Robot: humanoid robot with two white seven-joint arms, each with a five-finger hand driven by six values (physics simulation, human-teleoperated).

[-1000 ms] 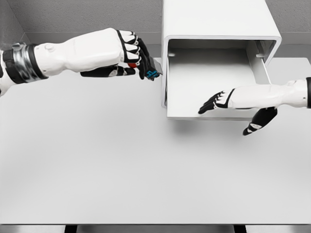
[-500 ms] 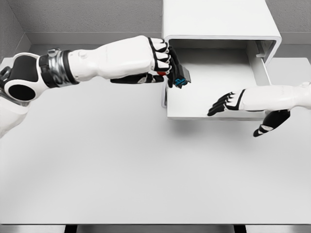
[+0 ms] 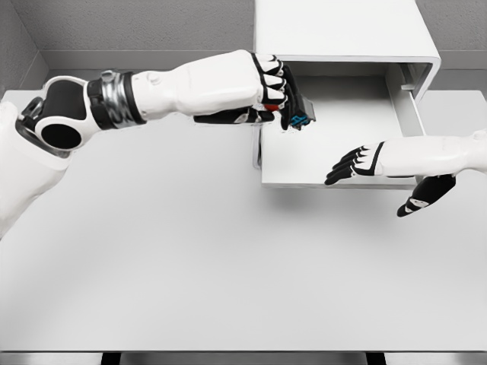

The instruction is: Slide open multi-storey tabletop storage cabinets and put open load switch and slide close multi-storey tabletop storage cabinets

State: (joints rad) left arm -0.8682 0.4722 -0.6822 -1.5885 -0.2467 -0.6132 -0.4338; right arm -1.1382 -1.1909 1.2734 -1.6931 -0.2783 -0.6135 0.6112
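Observation:
A white storage cabinet (image 3: pixel 342 30) stands at the back of the table with its top drawer (image 3: pixel 335 156) slid out toward me. My left hand (image 3: pixel 278 95) reaches from the left over the drawer's left wall, shut on a small dark load switch (image 3: pixel 298 115) with a teal part and a red spot. The switch hangs above the drawer's back left corner. My right hand (image 3: pixel 361 161) lies flat and open over the drawer's front right, fingers pointing left, thumb (image 3: pixel 422 196) hanging below the drawer's front edge.
The white tabletop (image 3: pixel 190 258) spreads out in front of the cabinet. A grey wall (image 3: pixel 137 23) closes the back. The table's front edge (image 3: pixel 243 351) runs along the bottom of the view.
My left arm has moved right with the switch, from left of the cabinet to above the drawer's back left corner. The right hand shifted slightly right, then stayed.

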